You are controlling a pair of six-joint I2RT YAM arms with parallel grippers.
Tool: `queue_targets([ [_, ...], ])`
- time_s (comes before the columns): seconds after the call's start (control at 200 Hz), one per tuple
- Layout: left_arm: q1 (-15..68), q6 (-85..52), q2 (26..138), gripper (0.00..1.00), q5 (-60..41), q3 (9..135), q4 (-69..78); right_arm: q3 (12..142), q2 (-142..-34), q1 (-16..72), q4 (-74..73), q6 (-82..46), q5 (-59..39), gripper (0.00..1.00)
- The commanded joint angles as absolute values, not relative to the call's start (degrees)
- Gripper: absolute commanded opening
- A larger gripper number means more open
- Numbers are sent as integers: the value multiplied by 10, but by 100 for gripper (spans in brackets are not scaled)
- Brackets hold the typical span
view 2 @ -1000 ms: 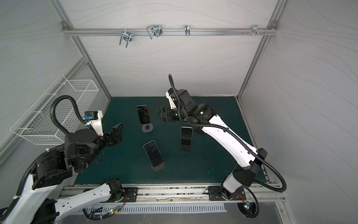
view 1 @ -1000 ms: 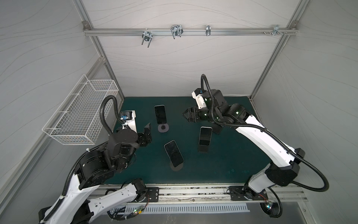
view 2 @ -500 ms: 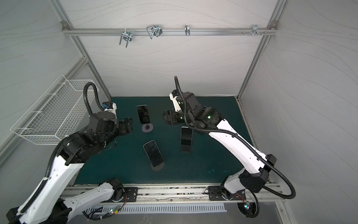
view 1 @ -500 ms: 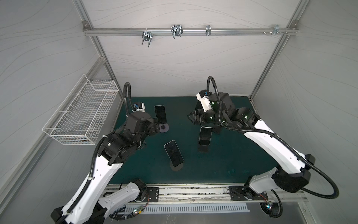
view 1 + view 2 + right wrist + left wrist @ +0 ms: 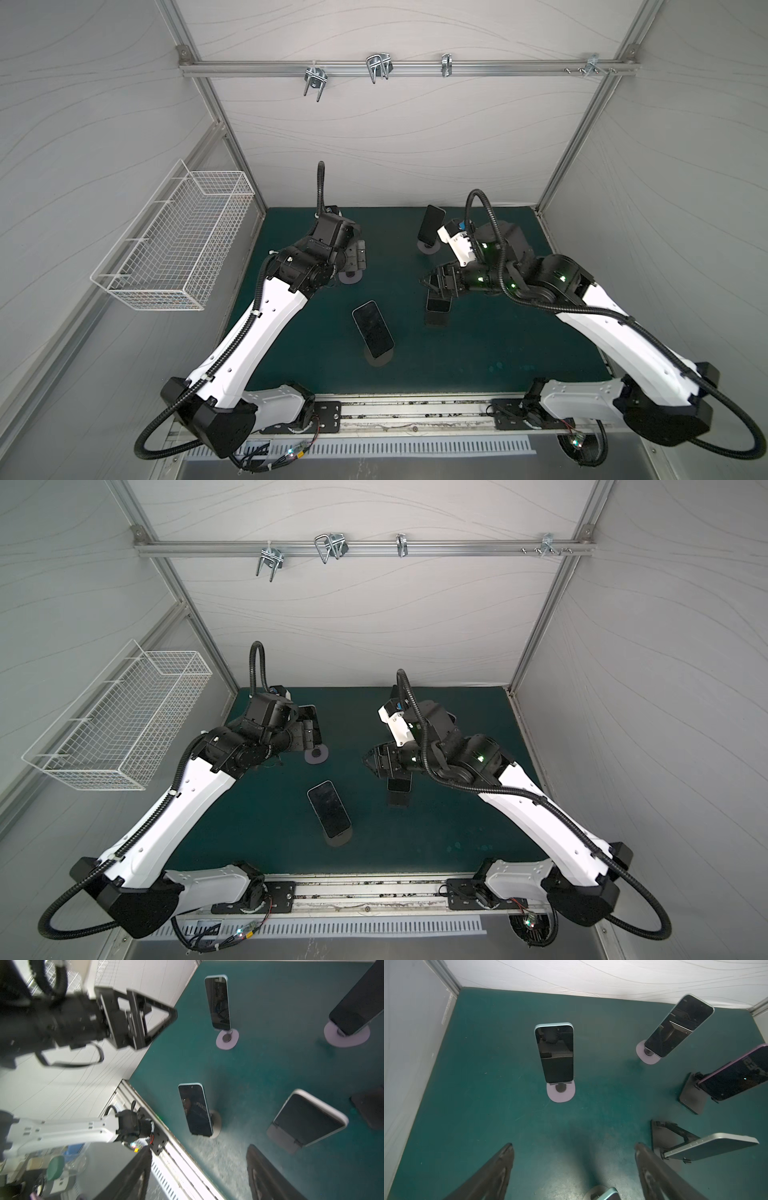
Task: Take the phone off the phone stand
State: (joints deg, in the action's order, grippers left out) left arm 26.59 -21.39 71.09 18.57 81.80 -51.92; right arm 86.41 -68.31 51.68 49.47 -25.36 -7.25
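The phone with the pale blue rim leans upright on its round stand near the back left corner of the green mat, its screen dark. The left gripper hovers just in front of it without touching. Its fingers are spread wide and nothing lies between them.

The right gripper hangs over the top end of a second phone, which rests on a black stand right of the mat's middle. In the right wrist view its fingers are also apart and empty, and that phone sits beside one finger, not between the two.

A third phone tilts on a round base toward the front edge. A fourth phone stands near the back edge, right of centre. A wire basket hangs on the left wall.
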Motion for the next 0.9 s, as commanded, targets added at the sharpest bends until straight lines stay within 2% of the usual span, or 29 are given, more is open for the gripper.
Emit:
queue_targets([
  [0.0,251,-201,688,92,183,824,-492,847,-652,518,519,-260,-89,73],
  [0.14,233,-193,670,89,170,792,-473,828,-637,518,518,-258,-77,73],
  [0.335,225,-180,681,99,191,768,-449,841,-655,518,496,-261,-63,73],
  [0.65,201,-172,742,99,136,769,-403,868,-689,517,480,-247,-71,74],
  [0.895,166,-168,827,99,105,820,-413,895,-712,515,475,-248,-89,74],
])
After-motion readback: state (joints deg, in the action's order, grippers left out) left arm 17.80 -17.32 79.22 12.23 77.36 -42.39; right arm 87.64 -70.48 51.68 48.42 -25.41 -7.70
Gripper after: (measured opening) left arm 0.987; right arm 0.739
